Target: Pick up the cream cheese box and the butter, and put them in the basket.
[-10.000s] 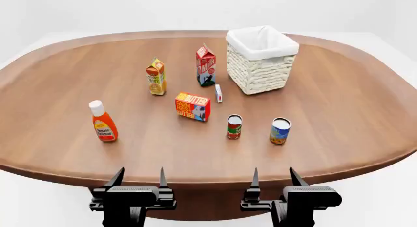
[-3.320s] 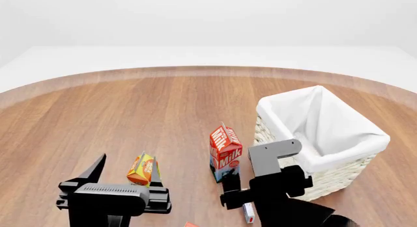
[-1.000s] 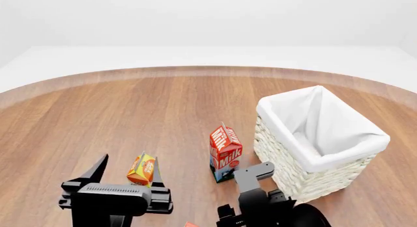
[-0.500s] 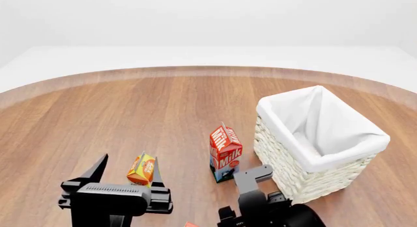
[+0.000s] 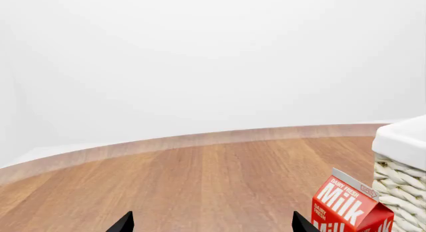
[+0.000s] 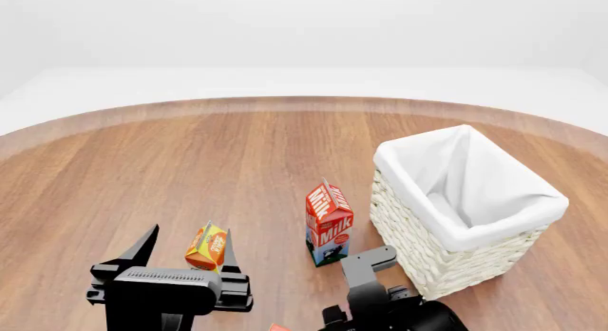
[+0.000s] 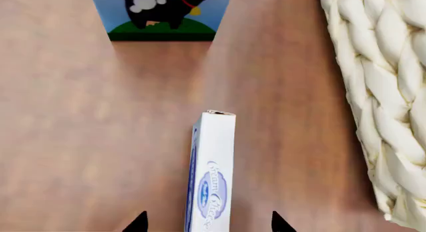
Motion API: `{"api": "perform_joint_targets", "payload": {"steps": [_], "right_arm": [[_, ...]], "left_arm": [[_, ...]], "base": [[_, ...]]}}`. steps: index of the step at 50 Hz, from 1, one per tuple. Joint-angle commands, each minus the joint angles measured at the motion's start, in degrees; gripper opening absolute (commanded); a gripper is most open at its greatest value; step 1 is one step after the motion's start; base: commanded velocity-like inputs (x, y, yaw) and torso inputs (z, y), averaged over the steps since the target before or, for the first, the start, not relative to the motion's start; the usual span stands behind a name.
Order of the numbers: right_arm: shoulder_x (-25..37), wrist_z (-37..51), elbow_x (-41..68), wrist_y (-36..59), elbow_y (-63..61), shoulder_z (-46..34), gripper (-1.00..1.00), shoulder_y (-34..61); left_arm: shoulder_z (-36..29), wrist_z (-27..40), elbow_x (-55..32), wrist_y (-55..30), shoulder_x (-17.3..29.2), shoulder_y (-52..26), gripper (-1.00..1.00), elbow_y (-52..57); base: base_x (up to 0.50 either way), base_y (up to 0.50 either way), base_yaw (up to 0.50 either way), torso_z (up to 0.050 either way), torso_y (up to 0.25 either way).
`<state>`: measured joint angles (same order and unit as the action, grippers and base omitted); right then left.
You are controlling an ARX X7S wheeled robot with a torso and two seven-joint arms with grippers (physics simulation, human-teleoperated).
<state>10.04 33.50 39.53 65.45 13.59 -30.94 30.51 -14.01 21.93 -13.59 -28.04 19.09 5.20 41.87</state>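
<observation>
**Holdings on the desk, nearest first**

1. My right fingers (image 7: 207, 223): spread apart, nothing between them, one tip on each side of the cream cheese box (image 7: 213, 182). I judge they hang over it so that a straight descent would bracket its thin faces.
2. Cream cheese box: standing on a narrow edge on the desk (image 6: 190, 153), between the milk carton (image 6: 329, 221) and the basket (image 6: 465, 203), touching neither.
3. My left fingers (image 6: 186, 251): parted, empty, held level above the desk toward its near edge, the orange juice carton (image 6: 208, 248) just beyond.
4. Butter: hidden; only a red sliver at the near edge, unsure.
5. Basket: toward the right edge, upright, liner open, nothing visible inside, ready to receive both boxes.
</observation>
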Motion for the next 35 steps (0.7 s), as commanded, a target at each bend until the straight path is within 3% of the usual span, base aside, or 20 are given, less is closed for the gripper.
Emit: {"api": "perform_joint_targets", "payload": {"steps": [1,15,35], "right_arm": [[0.2,-0.1,-0.4,-1.1,0.4,-1.1,-1.00,-0.1],[1.1,1.0,1.2,0.4,-3.7,-0.4,-1.00,-0.4],[3.4,12.5,14.5,14.8,-29.1,11.5,-1.00,-3.8]], "left_arm": [[-0.1,0.2,-0.2,0.2,0.2,-0.1,1.00,-0.1],[-0.1,0.4,-0.6,0.2,0.4,-0.2,1.00,-0.2],[-0.4,0.8,-0.8,0.3,0.7,-0.2,1.00,-0.1]], "base": [[0.00,0.00,0.00,0.000,0.000],[0.00,0.00,0.00,0.000,0.000],[0.00,0.00,0.00,0.000,0.000]]}}
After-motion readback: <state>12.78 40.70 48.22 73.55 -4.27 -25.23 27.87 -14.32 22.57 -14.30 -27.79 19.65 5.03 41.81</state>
